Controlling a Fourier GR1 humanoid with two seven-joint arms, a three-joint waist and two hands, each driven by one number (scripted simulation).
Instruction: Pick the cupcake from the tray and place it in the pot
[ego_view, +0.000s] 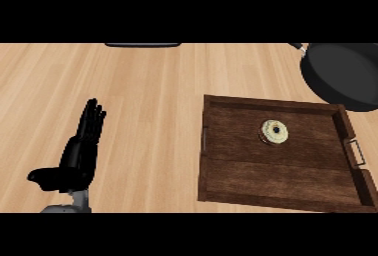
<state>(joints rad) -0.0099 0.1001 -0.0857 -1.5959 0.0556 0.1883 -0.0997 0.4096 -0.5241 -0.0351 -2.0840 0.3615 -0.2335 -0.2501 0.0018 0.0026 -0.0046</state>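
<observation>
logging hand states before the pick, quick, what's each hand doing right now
Left hand: open, fingers straight, holding nothing, resting at the view's lower left.
Right hand: not in view, so it cannot be told.

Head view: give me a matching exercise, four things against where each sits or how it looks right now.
1. cupcake
2. pot
3. left hand
4. tray

A. black, upper right corner, partly cut off
B. on the tray's floor
C. open, fingers up, at the left
D. dark wood, lower right

Pairs: 1-B, 2-A, 3-C, 4-D
</observation>
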